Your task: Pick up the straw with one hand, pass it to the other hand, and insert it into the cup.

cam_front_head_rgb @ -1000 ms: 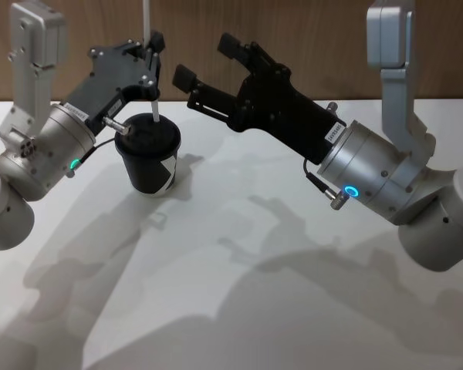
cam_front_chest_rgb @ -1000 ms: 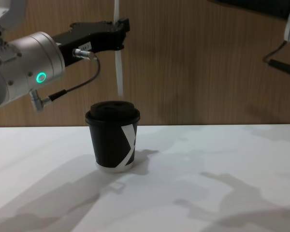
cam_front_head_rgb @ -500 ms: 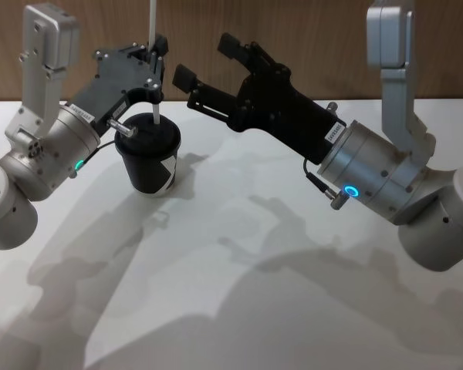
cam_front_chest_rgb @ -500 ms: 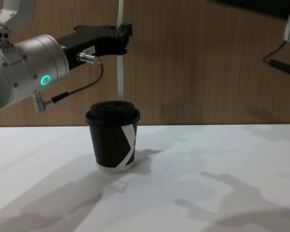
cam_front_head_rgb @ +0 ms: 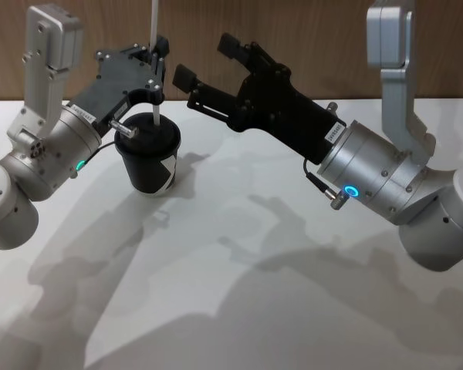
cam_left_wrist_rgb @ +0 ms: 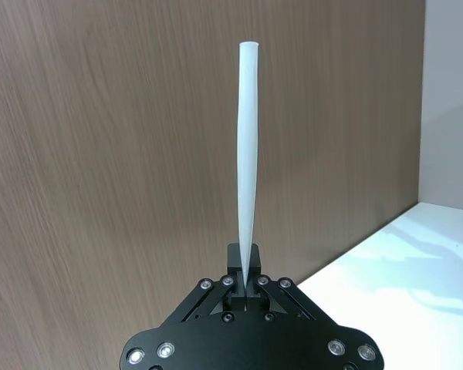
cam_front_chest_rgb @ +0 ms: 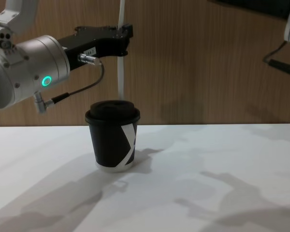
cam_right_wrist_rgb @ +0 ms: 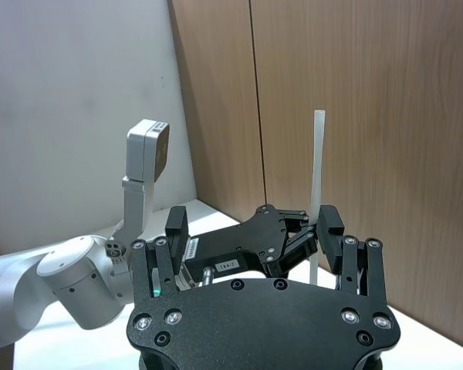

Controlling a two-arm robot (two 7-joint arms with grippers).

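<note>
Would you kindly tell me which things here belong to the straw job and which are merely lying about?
Job: straw, gripped upright by the left gripper; cup, below it; right gripper, open, raised nearby.
Just there: table; wooden wall; black cable on the left wrist.

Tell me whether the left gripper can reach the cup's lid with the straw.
Probably yes: the left gripper holds the straw upright just above the cup's lid, nothing between them; the right gripper stands open, aside.

Thin white straw (cam_front_chest_rgb: 120,72) upright, pinched in left tool (cam_front_chest_rgb: 122,38), tip just above black domed-lid cup (cam_front_chest_rgb: 111,142), upright on table (cam_front_chest_rgb: 217,164)
</note>
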